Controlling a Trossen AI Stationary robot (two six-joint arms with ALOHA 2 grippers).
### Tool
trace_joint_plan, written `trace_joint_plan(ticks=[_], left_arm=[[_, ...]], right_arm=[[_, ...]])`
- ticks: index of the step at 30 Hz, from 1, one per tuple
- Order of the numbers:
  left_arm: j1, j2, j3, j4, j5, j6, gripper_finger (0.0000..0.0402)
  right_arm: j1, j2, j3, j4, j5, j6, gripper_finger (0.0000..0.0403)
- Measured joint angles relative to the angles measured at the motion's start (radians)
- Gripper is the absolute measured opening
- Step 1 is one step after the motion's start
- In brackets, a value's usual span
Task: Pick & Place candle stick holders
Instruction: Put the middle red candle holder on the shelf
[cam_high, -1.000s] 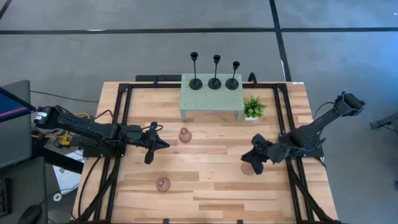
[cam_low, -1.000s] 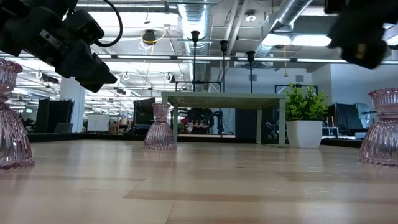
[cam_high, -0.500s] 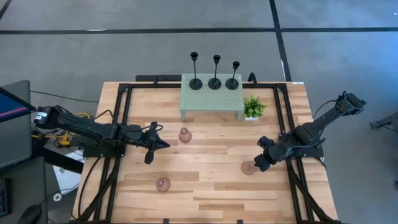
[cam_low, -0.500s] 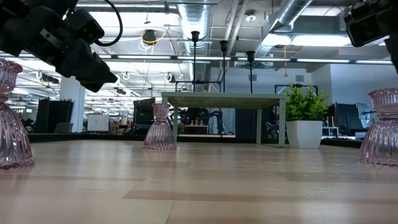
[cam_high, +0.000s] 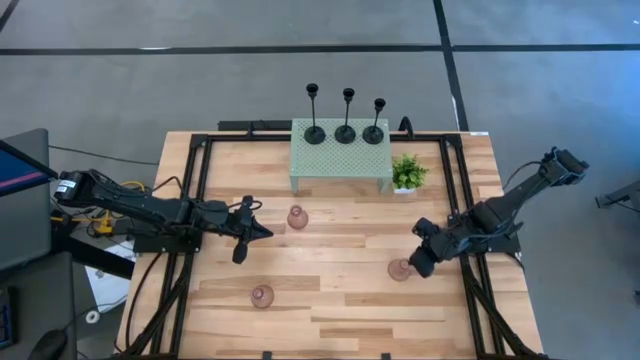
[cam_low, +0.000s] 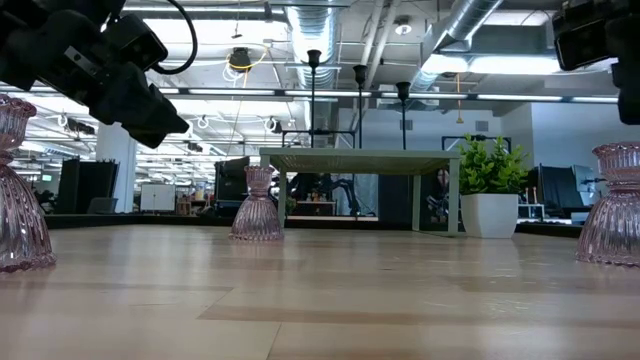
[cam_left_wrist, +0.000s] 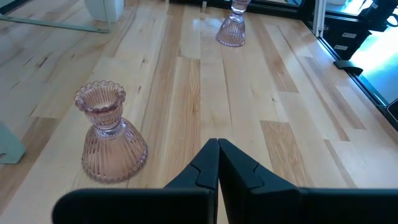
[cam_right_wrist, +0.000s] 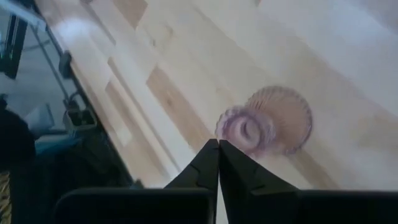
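Observation:
Three slim black holders stand by their round bases on the pale green mesh stand at the far edge. Three pink bulb-shaped holders stand upright on the table: one in the middle, one near left, one at the right. My left gripper is shut and empty, raised above the table just left of the middle holder. My right gripper is shut and empty, raised beside and above the right pink holder, which also shows in the low view.
A small green potted plant stands right of the mesh stand. Black frame rails run along the table's left and right sides. Bare wood lies between the pink holders and toward the near edge.
My right gripper has drawn back from over the right pink holder toward the table's right edge and come down a little; the holder, hidden under it before, now shows in the high view and stands where it was.

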Motion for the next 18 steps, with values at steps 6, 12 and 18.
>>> trace_joint_plan(ticks=[6,12,18], left_arm=[[0.0,0.0,0.0,0.0,0.0,0.0,0.0006],[0.0,0.0,0.0,0.0,0.0,0.0,0.0006],[0.0,0.0,0.0,0.0,0.0,0.0,0.0006]], right_arm=[[-0.027,0.0,0.0,-0.034,0.012,-0.016,0.0006],[-0.074,0.0,0.0,-0.132,-0.038,0.037,0.0056],[-0.112,0.037,0.0,-0.132,-0.047,0.037,0.0134]])
